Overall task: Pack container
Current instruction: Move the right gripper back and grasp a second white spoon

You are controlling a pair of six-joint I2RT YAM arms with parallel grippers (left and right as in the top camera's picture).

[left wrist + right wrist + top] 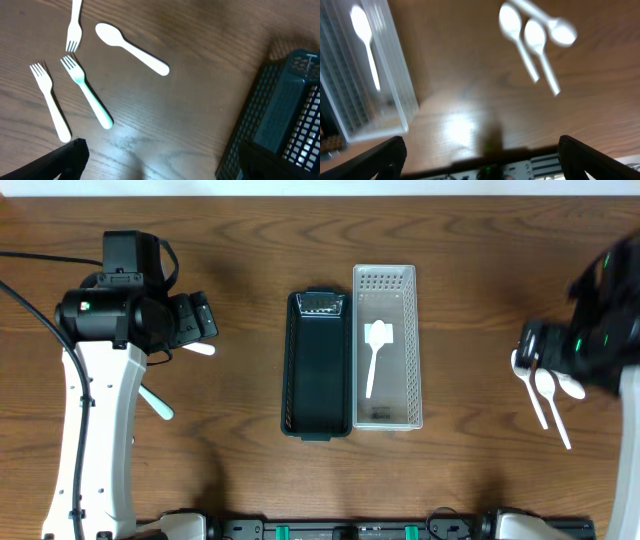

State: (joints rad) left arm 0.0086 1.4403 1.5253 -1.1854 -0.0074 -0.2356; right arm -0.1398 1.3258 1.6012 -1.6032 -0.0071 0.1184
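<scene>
Cutlery lies in two loose groups on a wooden tabletop [470,240], with two long baskets side by side at its middle. The dark mesh basket [318,370] is the left one of the pair. The white perforated basket [402,380] stands right against its right wall and reaches a little nearer the far edge. Both run lengthwise from the far edge towards the near edge. A white spoon [376,345] lies inside the white perforated basket, its bowl towards the far edge. Towards the left edge lie a loose spoon [131,48] and three forks. The pale green fork [87,97] and the white fork [50,102] lie just beside each other without touching. The third fork [74,30] is partly cut off in the left wrist view, its tines close to those of the green one. The left gripper [162,150] hovers over bare wood between this group and the dark mesh basket, its jaws spread wide. Near the right edge a trio of spoons [535,32] lies close together, bowls side by side, two handles angled towards the near edge and the third towards the far edge. The right gripper [481,145] hangs above the table just beside the trio, on the side facing the baskets, with its jaws apart. The right wrist view is blurred.
</scene>
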